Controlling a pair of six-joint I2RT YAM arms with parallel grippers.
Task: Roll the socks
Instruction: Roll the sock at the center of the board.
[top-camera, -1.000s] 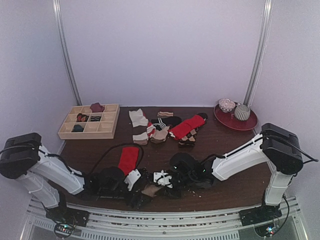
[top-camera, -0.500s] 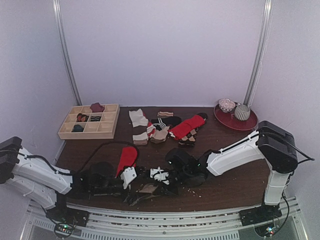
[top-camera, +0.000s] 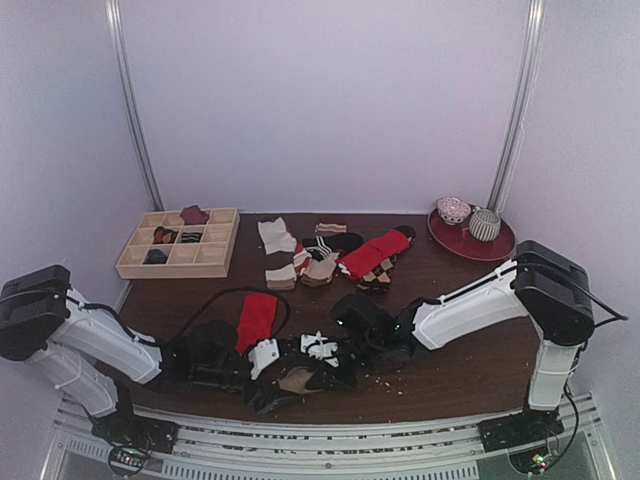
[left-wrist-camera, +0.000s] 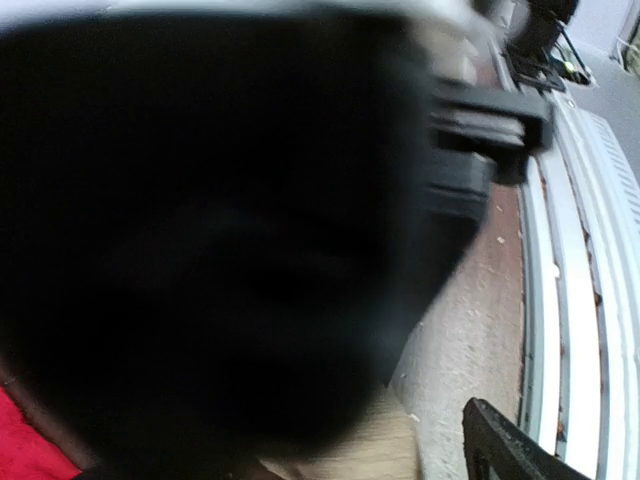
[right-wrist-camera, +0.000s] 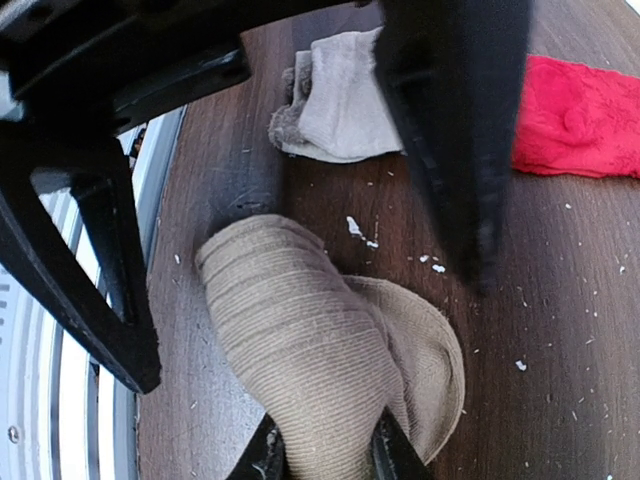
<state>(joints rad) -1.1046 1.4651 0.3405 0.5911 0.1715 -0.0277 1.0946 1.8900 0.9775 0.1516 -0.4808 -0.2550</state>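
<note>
At the near edge of the desk (top-camera: 470, 360) the tan sock (right-wrist-camera: 300, 340) lies doubled over on itself, a loose ribbed fold rather than a tight roll. Two dark tips at the bottom of the right wrist view, which I take for the right gripper (right-wrist-camera: 325, 460), close on its lower end with the fabric filling the gap between them. The left wrist view is about half blocked by a dark blur and confirms nothing.

The left gripper (right-wrist-camera: 310, 330) hangs over the same fold with its fingers (right-wrist-camera: 450, 150) spread wide on either side, holding nothing.

Just beyond lies the red sock (top-camera: 257, 318), flat and pointing away from the arms, its cream end (right-wrist-camera: 340, 100) nearest the tan fold. Pale specks dot the wood around them.

Both socks look light, limp and a little grippy. They will crumple and spring open rather than keep a shape, so a roll probably needs one gripper pinning the started fold while the other takes the thick doubled edge, not a single layer.

Farther back sit a heap of other socks (top-camera: 330, 255), a wooden tray (top-camera: 178, 243) at far left and a red plate (top-camera: 470, 240) at far right.
</note>
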